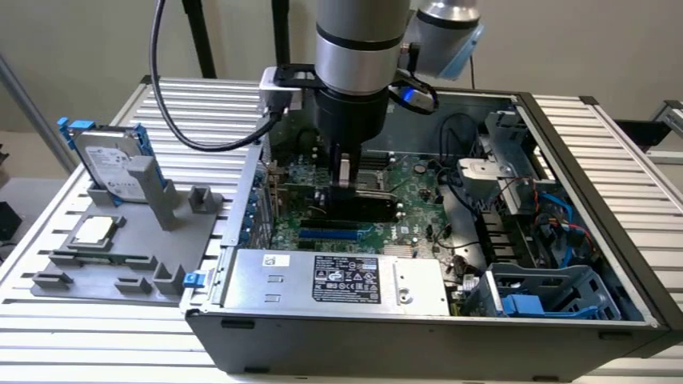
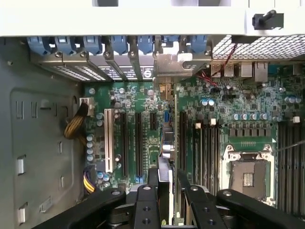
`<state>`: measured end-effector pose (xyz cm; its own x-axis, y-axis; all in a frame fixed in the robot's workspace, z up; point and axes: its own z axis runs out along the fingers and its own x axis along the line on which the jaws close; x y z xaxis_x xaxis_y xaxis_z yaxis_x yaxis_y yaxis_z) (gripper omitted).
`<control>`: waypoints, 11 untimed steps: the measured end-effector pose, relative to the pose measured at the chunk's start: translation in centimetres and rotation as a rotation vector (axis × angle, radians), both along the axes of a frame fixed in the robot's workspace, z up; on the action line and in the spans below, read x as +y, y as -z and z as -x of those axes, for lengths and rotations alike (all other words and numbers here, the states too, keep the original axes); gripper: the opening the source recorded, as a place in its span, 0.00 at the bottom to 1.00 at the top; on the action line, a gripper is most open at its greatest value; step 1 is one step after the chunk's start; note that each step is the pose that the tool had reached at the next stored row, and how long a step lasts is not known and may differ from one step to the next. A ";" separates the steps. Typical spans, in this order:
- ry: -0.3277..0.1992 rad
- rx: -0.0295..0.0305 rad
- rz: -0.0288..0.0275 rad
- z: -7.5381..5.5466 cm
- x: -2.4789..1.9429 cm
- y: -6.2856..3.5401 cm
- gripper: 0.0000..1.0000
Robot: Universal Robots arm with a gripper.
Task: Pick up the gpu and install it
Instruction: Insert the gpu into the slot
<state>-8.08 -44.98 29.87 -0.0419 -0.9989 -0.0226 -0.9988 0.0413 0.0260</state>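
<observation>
The gripper (image 1: pixel 344 186) hangs straight down inside the open computer case (image 1: pixel 597 152), its fingers (image 2: pixel 145 200) closed on the top edge of the gpu (image 1: pixel 357 206), which stands on its long edge above the motherboard (image 1: pixel 411 176). Holding the card by that upper edge leaves its lower connector edge free to meet a slot, and the vertical grip keeps the board square to the motherboard. In the wrist view the gpu (image 2: pixel 165 157) appears edge-on between the two fingers, running along one of the long expansion slots (image 2: pixel 183 138), with its silver bracket (image 2: pixel 167 71) up against the row of slot covers (image 2: pixel 114 67) at the case's rear wall; that alignment is what lets the bracket fit the rear opening. Whether the card is fully seated I cannot tell.

Beyond the card, the empty processor socket (image 2: pixel 248 174) sits toward the motherboard's far side, and the power supply (image 1: pixel 341 280) lies along the case's near edge. Outside the case, at the bench's left in the exterior view, a grey fixture (image 1: pixel 117 256) carries the hard drive (image 1: pixel 112 164) upright and the small processor chip (image 1: pixel 94 230) lying flat.
</observation>
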 end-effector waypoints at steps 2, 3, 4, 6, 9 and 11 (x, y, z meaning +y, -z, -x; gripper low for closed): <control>0.000 -0.0034 0.0000 0.3 -0.01 0.38 0.00; 0.000 -0.0047 0.0001 0.4 -0.01 0.55 0.00; 0.000 -0.0059 0.0001 0.5 -0.01 0.73 0.00; 0.000 -0.0078 -0.0001 0.7 -0.01 1.10 0.00; 0.001 -0.0103 -0.0003 0.8 -0.01 1.65 0.00; 0.001 -0.0116 -0.0003 1.0 -0.01 2.00 0.00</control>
<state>-9.04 -44.99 27.86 -0.0424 -0.9988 -0.0235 -0.9990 0.0420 0.0145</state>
